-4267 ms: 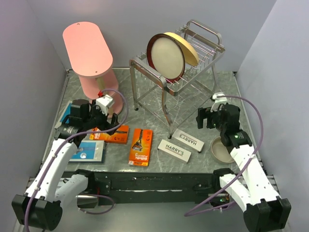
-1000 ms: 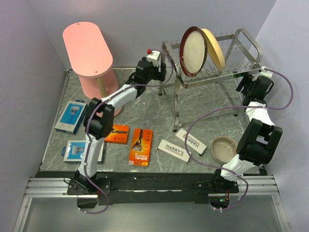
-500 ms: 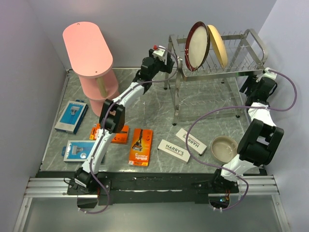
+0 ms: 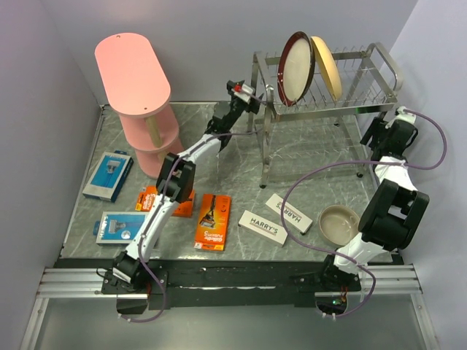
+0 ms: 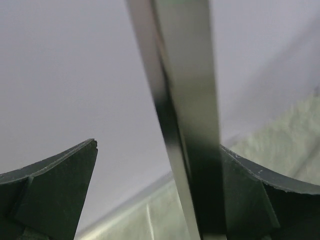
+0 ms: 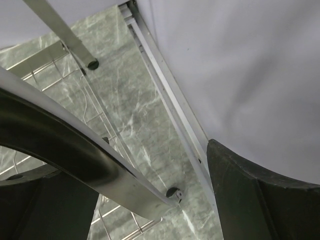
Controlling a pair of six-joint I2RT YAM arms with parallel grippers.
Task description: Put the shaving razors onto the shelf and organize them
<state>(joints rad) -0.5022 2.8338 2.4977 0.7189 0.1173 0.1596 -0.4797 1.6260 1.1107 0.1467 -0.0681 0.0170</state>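
Barely begun, by the look of things: finds none of the shaving razors on the shelf (image 4: 133, 73), which stands at the far-left corner with its pink top bare and its lower tiers mostly hidden. Counts all six flat on the counter (image 4: 314, 157): two blue-and-white cards (image 4: 108, 175) (image 4: 117, 227) near the left edge, two orange cards (image 4: 212, 221) (image 4: 175, 202) toward the middle, one partly under the left arm, and two HARRY'S boxes (image 4: 264, 226) (image 4: 288, 213) side by side right of centre. Leaves every pick and every placement to do. Shows the left claw (image 4: 250, 102) released, fingers spread round an upright post of the steel dish rack (image 4: 321, 109), grasping nothing. Shows the right claw (image 4: 373, 133) likewise released at the rack's far-right leg, close to the side wall. Judges open room in front of the shelf and between the cards, and tighter going by the rack legs, by the bowl (image 4: 338, 224) beside the boxes, and along the walls hemming three sides.
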